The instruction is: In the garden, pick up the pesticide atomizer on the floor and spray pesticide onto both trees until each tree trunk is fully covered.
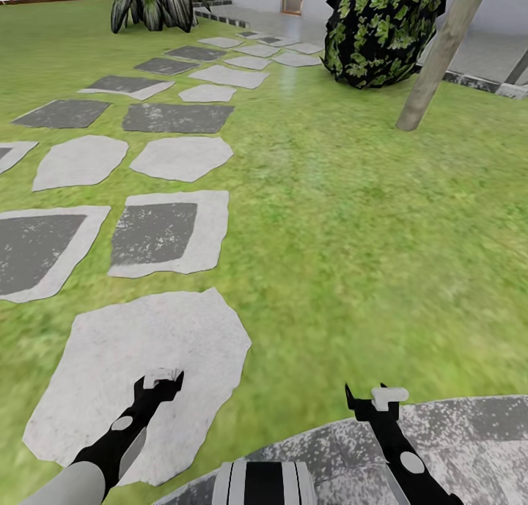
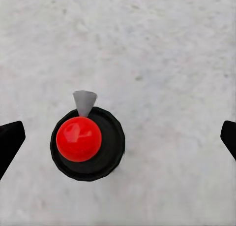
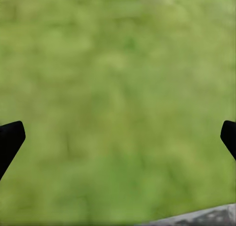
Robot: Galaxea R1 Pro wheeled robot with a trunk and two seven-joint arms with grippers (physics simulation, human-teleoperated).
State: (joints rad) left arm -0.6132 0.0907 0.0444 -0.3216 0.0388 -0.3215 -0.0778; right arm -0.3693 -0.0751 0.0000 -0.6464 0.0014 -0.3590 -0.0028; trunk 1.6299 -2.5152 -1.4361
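Not picked up yet: atomizer (image 2: 87,143) standing on the stone slab (image 1: 110,358), right under the left gripper (image 2: 118,137), fingers wide apart. Right gripper (image 3: 118,137) also spread, over grass. Spraying both trees left.

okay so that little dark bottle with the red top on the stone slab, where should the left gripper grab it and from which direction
Grip the small dark cylindrical bottle with the red top around its round body, coming straight down from above. It stands upright on the pale grey stone slab, between the open left gripper fingertips, though off-centre, so shift sideways first.
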